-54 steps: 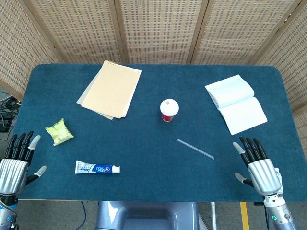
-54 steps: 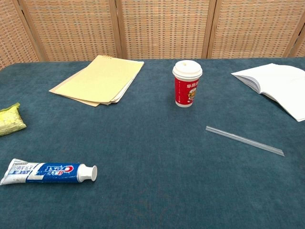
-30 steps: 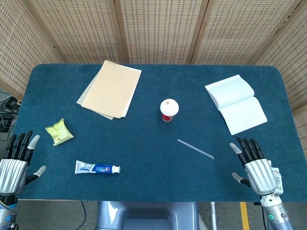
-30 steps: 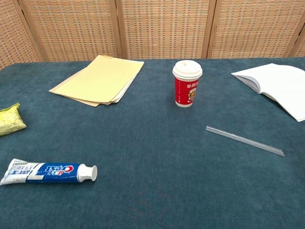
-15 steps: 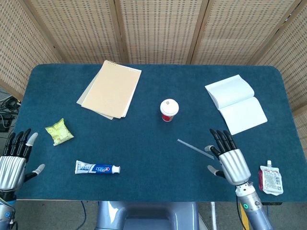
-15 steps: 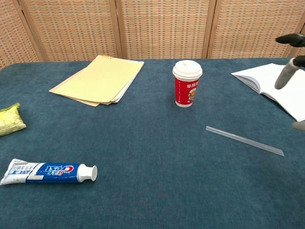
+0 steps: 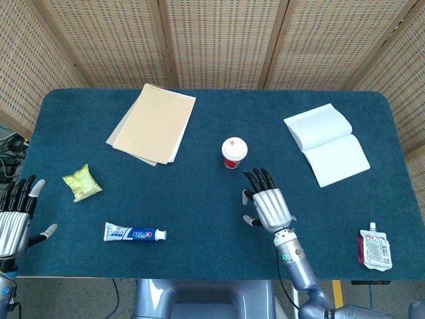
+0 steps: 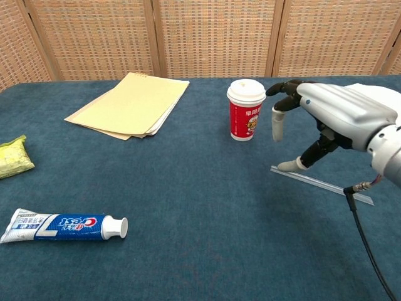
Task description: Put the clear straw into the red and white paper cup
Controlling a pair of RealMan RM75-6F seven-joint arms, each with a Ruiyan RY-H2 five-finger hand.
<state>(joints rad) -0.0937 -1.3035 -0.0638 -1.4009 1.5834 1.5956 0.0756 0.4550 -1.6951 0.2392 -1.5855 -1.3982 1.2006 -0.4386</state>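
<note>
The blue felt-covered surface (image 7: 199, 193) carried everything in the scene. The largest items on it were a stack of tan paper pads (image 7: 154, 123) toward the far left and an open white booklet (image 7: 327, 143) toward the far right, both well apart from the work.

The right hand (image 7: 269, 205) hovered over the middle of the surface, palm down, fingers spread and holding nothing. In the chest view the same right hand (image 8: 326, 116) sat just above the clear straw (image 8: 322, 185), with its thumb reaching down close to the straw's far end; whether it touched could not be told. The left hand (image 7: 13, 222) rested at the near left edge, likewise loose and empty, fingers apart.

The red and white paper cup (image 7: 234, 153) stood upright near the centre with its white lid on, just beyond the right hand. A Crest toothpaste tube (image 7: 135, 233) lay near the front left, a yellow-green snack packet (image 7: 82, 183) beyond it, and a small white sachet with a cap (image 7: 376, 246) at the front right.

By my reading the task had barely begun: the straw lay flat on the surface, ungrasped, and nothing stood in the cup. Picking up the straw, carrying it across, and feeding it through the lid all remained.
</note>
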